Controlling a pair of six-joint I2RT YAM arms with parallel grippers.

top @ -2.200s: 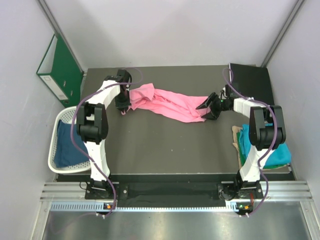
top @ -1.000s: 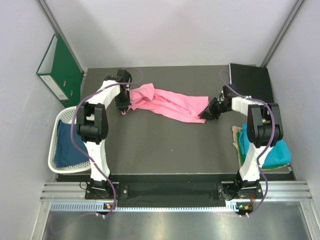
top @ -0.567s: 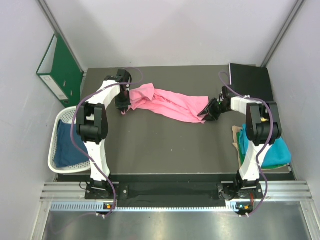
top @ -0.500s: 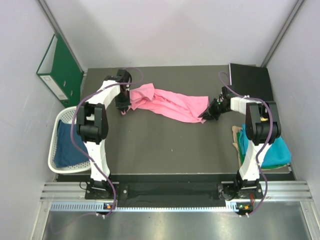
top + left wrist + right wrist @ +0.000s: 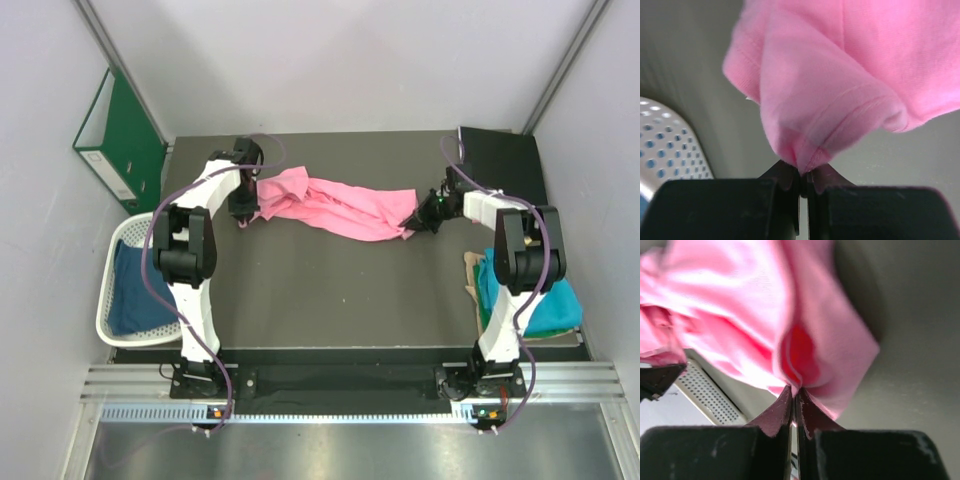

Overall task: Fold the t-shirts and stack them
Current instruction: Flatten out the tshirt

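The pink t-shirt (image 5: pixel 335 208) is lying stretched in a rumpled band across the far half of the dark table (image 5: pixel 320 300), running from left to right between the two arms. The left gripper (image 5: pixel 244 214) is holding the shirt's left end. In the left wrist view its jaws are pressing together on a hemmed fold of the pink cloth, with hardly any gap between them, and the fabric is bulging out above the tips. The right gripper (image 5: pixel 416 217) is gripping the shirt's right end. In the right wrist view its jaws are likewise pinching tight on a corner of the pink cloth, which is fanning out beyond the fingertips.

The white lattice basket (image 5: pixel 104 300) is sitting off the table's left edge, near the left arm's base. The dark blue t-shirt (image 5: pixel 135 285) is lying bunched inside it, filling most of the bottom, and nothing else is showing in the basket. The basket's perforated rim is also showing in the lower left corner of the left wrist view.

The teal t-shirt (image 5: pixel 555 305) is lying in a heap at the table's near right corner, beside the right arm, partly over a tan piece (image 5: pixel 470 268) whose nature I cannot tell. A flat black object (image 5: pixel 505 160) is lying at the far right corner. The green ring binder (image 5: pixel 120 135) is leaning against the left wall, beyond the basket.
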